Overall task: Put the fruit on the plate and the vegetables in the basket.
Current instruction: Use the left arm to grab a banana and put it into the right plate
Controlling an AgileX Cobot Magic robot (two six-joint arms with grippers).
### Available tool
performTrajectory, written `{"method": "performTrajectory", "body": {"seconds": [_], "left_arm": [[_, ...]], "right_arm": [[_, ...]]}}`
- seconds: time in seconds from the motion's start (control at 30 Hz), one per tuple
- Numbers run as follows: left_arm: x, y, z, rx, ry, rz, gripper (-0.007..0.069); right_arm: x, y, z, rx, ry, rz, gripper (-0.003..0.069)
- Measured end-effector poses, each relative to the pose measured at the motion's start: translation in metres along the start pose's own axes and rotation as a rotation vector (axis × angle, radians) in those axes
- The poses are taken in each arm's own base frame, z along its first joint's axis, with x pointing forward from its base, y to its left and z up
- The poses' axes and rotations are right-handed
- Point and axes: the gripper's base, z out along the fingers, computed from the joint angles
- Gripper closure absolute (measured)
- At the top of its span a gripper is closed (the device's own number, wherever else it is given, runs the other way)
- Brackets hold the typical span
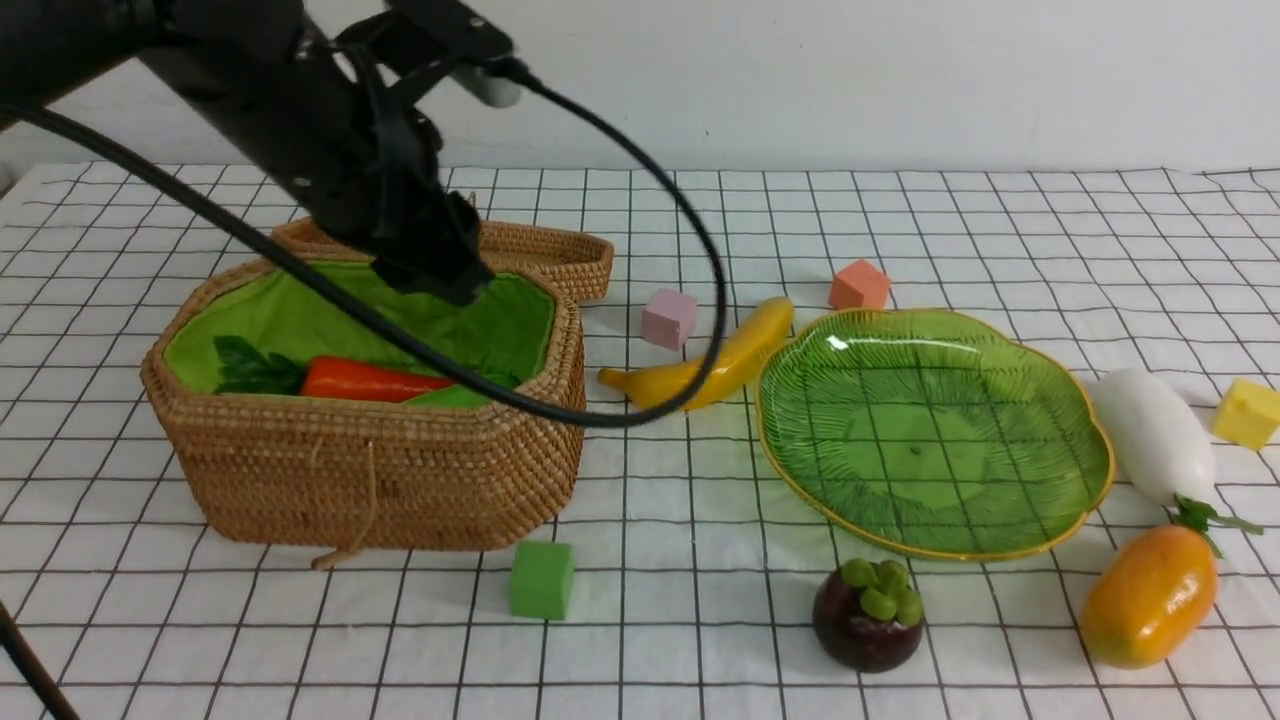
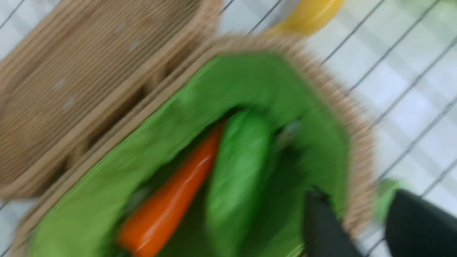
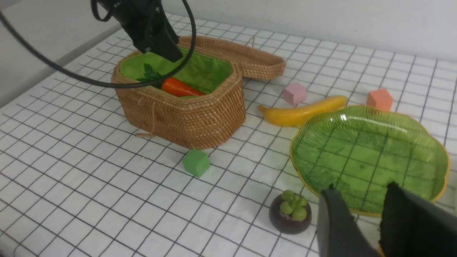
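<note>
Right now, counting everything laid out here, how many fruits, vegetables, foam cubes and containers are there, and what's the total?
Fruit: 3 (banana, mango, mangosteen)
Vegetables: 3 (carrot, gourd, radish)
Foam cubes: 4 (pink cube, orange cube, yellow cube, green cube)
Containers: 2 (basket, plate)
Total: 12
</note>
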Motion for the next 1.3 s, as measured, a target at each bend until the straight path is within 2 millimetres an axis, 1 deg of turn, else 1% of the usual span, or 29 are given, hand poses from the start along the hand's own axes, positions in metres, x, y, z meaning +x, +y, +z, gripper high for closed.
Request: {"method": "performTrajectory", "body": {"seconds": [0.03,0.07,0.1,0.13,0.17,0.2,0.23,0.27,0.3,0.33,0.37,0.4,0.47,0.5,0.53,0.6,0.63,0.67,0.7,0.77,0.83,0.93,1.17,1.3], "left_arm": [[-0.007,-0.009,0.001,0.016,-0.01,-0.002,0.0542],[-0.013,-0.016,0.002,0.028,-0.016,0.004,0.058],[-0.027,-0.031,0.007,0.047,-0.023,0.032,0.0632],[-0.036,-0.039,0.009,0.05,-0.03,0.055,0.0637],[-0.046,-0.051,0.023,0.061,-0.007,0.093,0.0637],[-0.053,-0.055,0.027,0.055,-0.003,0.11,0.0636],[-0.061,-0.061,0.045,0.045,0.029,0.137,0.0622],[-0.064,-0.064,0.061,0.044,0.061,0.143,0.0606],[-0.068,-0.062,0.075,0.025,0.075,0.145,0.0571],[-0.067,-0.063,0.08,0.028,0.085,0.144,0.0564],[-0.072,-0.061,0.099,0.007,0.097,0.149,0.051],[-0.073,-0.059,0.113,-0.002,0.104,0.154,0.0466],[-0.076,-0.057,0.133,-0.018,0.092,0.168,0.0379],[-0.076,-0.058,0.138,-0.017,0.094,0.172,0.036],[-0.078,-0.057,0.151,-0.027,0.067,0.181,0.0289],[-0.08,-0.057,0.165,-0.043,0.032,0.191,0.0223],[-0.08,-0.057,0.17,-0.052,0.023,0.198,0.0206],[-0.081,-0.056,0.171,-0.058,0.016,0.201,0.0203],[-0.079,-0.056,0.182,-0.079,0.014,0.222,0.0184],[-0.075,-0.054,0.193,-0.108,0.03,0.25,0.0176],[-0.072,-0.053,0.202,-0.123,0.053,0.269,0.0176],[-0.068,-0.051,0.208,-0.129,0.069,0.273,0.0175],[-0.066,-0.043,0.209,-0.117,0.061,0.236,0.0175],[-0.063,-0.038,0.213,-0.12,0.066,0.23,0.0175]], "right_arm": [[0.001,-0.001,-0.001,0.016,0.015,0.022,0.0438],[0.001,-0.002,-0.002,0.028,0.02,0.034,0.0438],[0.002,-0.004,-0.003,0.054,0.035,0.049,0.0436],[0.003,-0.006,-0.003,0.068,0.041,0.053,0.0435],[0.003,-0.007,-0.003,0.079,0.049,0.051,0.0434],[0.004,-0.007,-0.003,0.081,0.052,0.05,0.0434],[0.004,-0.007,-0.003,0.081,0.051,0.05,0.0434],[0.004,-0.007,-0.003,0.081,0.052,0.05,0.0433],[0.004,-0.007,-0.003,0.081,0.054,0.05,0.0432],[0.004,-0.007,-0.003,0.081,0.056,0.05,0.0431],[0.005,-0.007,-0.003,0.081,0.065,0.051,0.0431],[0.005,-0.007,-0.003,0.081,0.069,0.052,0.0431],[0.006,-0.007,-0.003,0.08,0.08,0.053,0.0429],[0.006,-0.007,-0.003,0.08,0.08,0.053,0.0429],[0.007,-0.007,-0.004,0.08,0.092,0.054,0.0427],[0.008,-0.006,-0.004,0.079,0.098,0.056,0.0426],[0.008,-0.006,-0.004,0.079,0.101,0.056,0.0426],[0.008,-0.006,-0.004,0.079,0.101,0.056,0.0426],[0.009,-0.006,-0.004,0.079,0.111,0.058,0.0426],[0.01,-0.006,-0.004,0.077,0.123,0.06,0.0424],[0.011,-0.006,-0.004,0.073,0.134,0.063,0.0424],[0.013,-0.005,-0.004,0.062,0.157,0.07,0.0424],[0.015,-0.004,-0.003,0.056,0.175,0.078,0.0424],[0.015,-0.004,-0.003,0.056,0.176,0.078,0.0424]]}}
